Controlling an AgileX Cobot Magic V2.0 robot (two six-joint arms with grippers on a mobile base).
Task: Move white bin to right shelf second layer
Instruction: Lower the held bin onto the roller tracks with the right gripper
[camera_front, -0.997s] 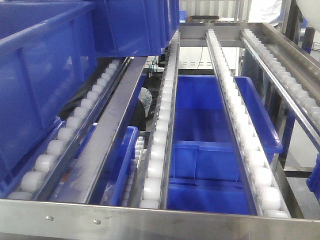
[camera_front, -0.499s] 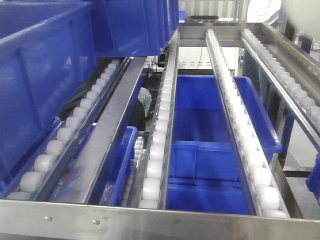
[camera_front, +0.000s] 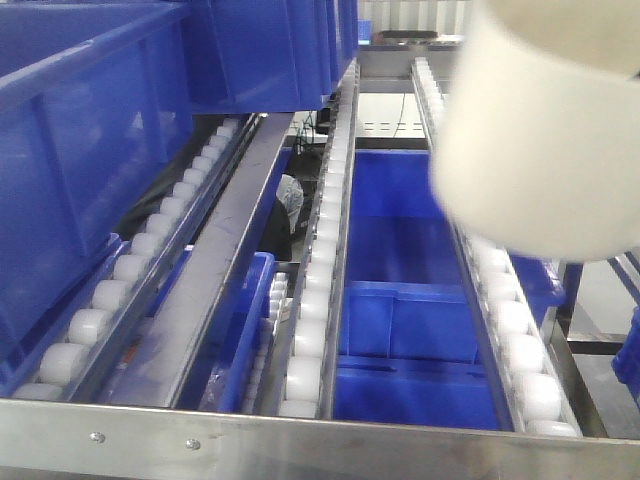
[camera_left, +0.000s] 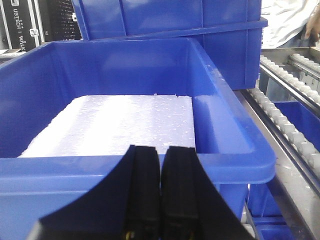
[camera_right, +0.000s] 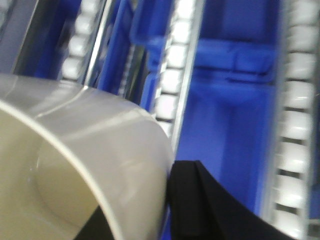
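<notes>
The cream-white plastic tub now hangs over the steel roller-rail shelf level at upper right, only its blurred edge in view a moment ago. Our right hand clamps its rim; our left hand is pressed together.

White bin blurred, above roller rails; blue crates beneath.

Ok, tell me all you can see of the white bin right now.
The white bin is smooth cream plastic with a rounded wall, blurred in the front view. It hangs at upper right above the roller rails, hiding their far end, not clearly resting on them. The wrist view shows its thin rim and empty inside, the right gripper against its wall.
</notes>
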